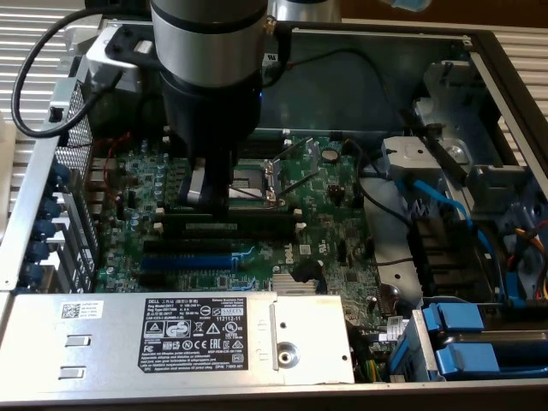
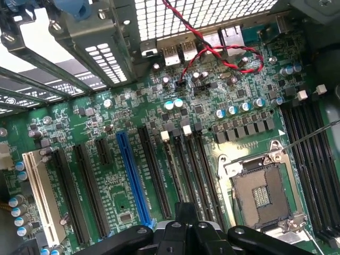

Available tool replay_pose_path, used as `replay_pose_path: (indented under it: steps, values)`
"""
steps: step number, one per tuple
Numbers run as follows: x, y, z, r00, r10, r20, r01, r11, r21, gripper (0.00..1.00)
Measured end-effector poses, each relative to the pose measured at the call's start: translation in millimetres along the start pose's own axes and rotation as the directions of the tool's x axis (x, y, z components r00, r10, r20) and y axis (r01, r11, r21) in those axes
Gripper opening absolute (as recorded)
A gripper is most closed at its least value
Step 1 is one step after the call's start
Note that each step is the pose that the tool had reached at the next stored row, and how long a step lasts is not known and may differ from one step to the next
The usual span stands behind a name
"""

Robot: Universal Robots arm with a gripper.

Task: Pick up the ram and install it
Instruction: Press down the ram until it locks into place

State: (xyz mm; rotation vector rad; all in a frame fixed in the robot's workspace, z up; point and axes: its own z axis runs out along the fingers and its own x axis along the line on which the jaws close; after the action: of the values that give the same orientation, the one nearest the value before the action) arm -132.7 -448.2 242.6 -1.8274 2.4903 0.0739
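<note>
the gripper is positioned low inside the open computer case, close above the motherboard and just beside the cpu socket. the jaws are fully closed. in the wrist view the gripper stands over the black memory slots with white end clips, which lie between the blue slot and the cpu socket. the ram is not pinched between the closed jaws.
</note>
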Motion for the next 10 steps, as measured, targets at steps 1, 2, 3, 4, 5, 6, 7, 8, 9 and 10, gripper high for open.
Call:
replay_pose_path:
  steps: [1,2,3,4,5,6,7,8,9,10]
  values:
    - [0.0,0.0,0.0,1.0,0.003,0.0,-0.003,1.0,0.0,0.11]
    - [0.0,0.0,0.0,1.0,0.005,-0.0001,-0.005,1.0,0.0001,0.11]
    - [0.0,0.0,0.0,1.0,0.007,-0.0001,-0.007,1.0,0.0002,0.11]
    - [0.0,0.0,0.0,1.0,0.009,-0.0002,-0.009,1.0,0.0004,0.11]
    - [0.0,0.0,0.1,0.9999,0.01,-0.0003,-0.01,0.9999,0.0005,0.11]
    - [0.0,0.0,0.2,0.9999,0.011,-0.0003,-0.011,0.9999,0.0005,0.11]
    - [0.0,0.0,0.4,0.9999,0.011,-0.0003,-0.011,0.9999,0.0005,0.11]
    - [-0.2,0.0,0.8,0.9999,0.011,0.0,-0.011,0.9999,0.0006,0.11]
    - [-0.3,0.1,0.9,0.9999,0.011,-0.0001,-0.011,0.9999,0.0007,0.11]
    - [-0.4,0.1,1.0,0.9999,0.011,-0.0001,-0.011,0.9999,0.0006,0.11]
